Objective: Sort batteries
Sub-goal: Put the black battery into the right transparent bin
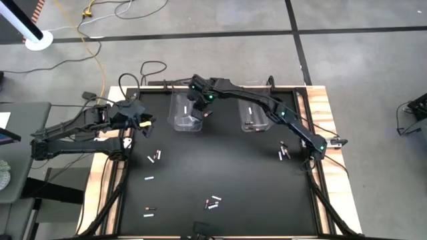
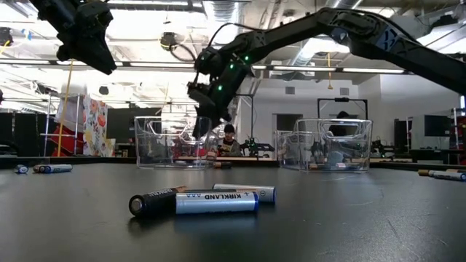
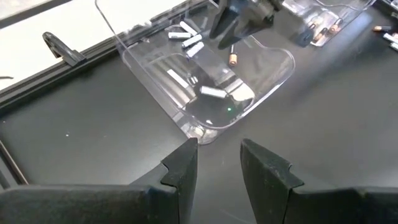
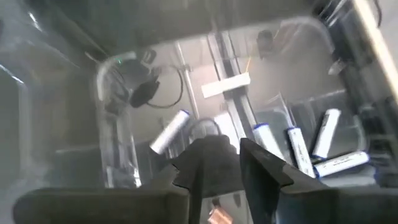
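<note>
Currently the right end effector [image 1: 201, 105] hangs over the left clear bin [image 1: 185, 123], fingers a narrow gap apart, gripping nothing; a copper-ended battery [image 3: 233, 59] shows just beneath it. White batteries [image 4: 323, 146] already lie inside. For a clean drop, it seems best to stay centred above the bin. More batteries [image 1: 154, 157] lie scattered across the bench [image 1: 227, 167]. The left end effector [image 1: 141, 122] waits near the bench's left edge, narrowly parted and empty.

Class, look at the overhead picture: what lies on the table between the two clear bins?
A copper-ended battery: in the high view it lies on the black table between the left bin and the right bin.
</note>
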Controlling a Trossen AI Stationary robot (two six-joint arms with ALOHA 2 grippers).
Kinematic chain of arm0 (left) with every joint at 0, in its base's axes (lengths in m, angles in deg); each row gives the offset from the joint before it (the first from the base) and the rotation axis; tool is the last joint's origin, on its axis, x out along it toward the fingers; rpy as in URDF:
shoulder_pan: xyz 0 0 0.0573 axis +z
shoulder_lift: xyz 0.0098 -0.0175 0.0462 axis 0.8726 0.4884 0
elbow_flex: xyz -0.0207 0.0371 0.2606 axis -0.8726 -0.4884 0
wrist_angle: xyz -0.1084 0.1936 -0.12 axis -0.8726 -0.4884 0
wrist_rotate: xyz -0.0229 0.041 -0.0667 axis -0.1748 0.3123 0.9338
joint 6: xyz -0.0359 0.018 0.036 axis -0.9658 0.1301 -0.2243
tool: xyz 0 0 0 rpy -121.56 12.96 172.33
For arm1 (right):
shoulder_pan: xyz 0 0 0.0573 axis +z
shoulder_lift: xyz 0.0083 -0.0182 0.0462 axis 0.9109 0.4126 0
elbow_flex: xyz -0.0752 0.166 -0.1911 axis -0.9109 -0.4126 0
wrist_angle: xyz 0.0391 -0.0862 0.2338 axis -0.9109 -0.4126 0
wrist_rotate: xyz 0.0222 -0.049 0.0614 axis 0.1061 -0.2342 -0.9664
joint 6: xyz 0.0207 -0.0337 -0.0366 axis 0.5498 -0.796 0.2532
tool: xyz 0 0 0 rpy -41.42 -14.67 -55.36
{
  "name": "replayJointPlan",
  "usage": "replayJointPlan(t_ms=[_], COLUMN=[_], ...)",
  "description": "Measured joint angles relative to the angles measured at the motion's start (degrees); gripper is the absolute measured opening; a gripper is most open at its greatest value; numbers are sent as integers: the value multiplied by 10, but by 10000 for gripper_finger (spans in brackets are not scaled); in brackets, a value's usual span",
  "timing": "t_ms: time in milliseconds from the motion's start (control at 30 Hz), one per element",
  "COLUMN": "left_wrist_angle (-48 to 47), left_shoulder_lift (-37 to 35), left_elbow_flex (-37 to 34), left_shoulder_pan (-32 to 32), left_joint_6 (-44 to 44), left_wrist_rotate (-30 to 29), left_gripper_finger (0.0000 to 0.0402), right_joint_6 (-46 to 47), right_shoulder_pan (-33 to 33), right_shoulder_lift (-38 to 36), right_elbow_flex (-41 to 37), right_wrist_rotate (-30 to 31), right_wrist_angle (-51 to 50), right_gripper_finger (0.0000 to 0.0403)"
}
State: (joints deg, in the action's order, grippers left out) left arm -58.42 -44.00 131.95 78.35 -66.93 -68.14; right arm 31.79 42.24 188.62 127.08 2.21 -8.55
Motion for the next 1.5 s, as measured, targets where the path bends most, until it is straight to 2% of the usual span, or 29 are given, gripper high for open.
replayJointPlan(t_ms=[100, 267, 533, 667, 867, 1133, 1300, 1500], left_wrist_angle=[0, 0, 0, -14, -44, -11, 37, 78], left_shoulder_lift=[0, 0, 0, 0, 0, 34, 123, 270], left_elbow_flex=[0, 0, 0, 0, 0, 0, 10, 88], left_shoulder_pan=[0, 0, 0, 0, 0, 0, 0, 0], left_joint_6=[6, 61, 82, 82, 106, 152, 179, 197], left_wrist_rotate=[0, 0, 2, 16, 17, 18, 57, 62], left_gripper_finger=[116, 116, 116, 116, 116, 116, 116, 116], right_joint_6=[20, 72, 173, 204, 292, 404, 446, 447], right_shoulder_pan=[0, 0, 15, 51, 118, 184, 201, 204], right_shoulder_lift=[-14, -45, -104, -130, -200, -329, -415, -515], right_elbow_flex=[0, 0, 0, -20, -151, -386, -484, -561], right_wrist_rotate=[0, 0, 5, 58, 167, 170, 168, 168], right_wrist_angle=[-7, -80, -165, -170, -146, -5, 7, 21], right_gripper_finger=[136, 145, 123, 119, 119, 119, 119, 119])
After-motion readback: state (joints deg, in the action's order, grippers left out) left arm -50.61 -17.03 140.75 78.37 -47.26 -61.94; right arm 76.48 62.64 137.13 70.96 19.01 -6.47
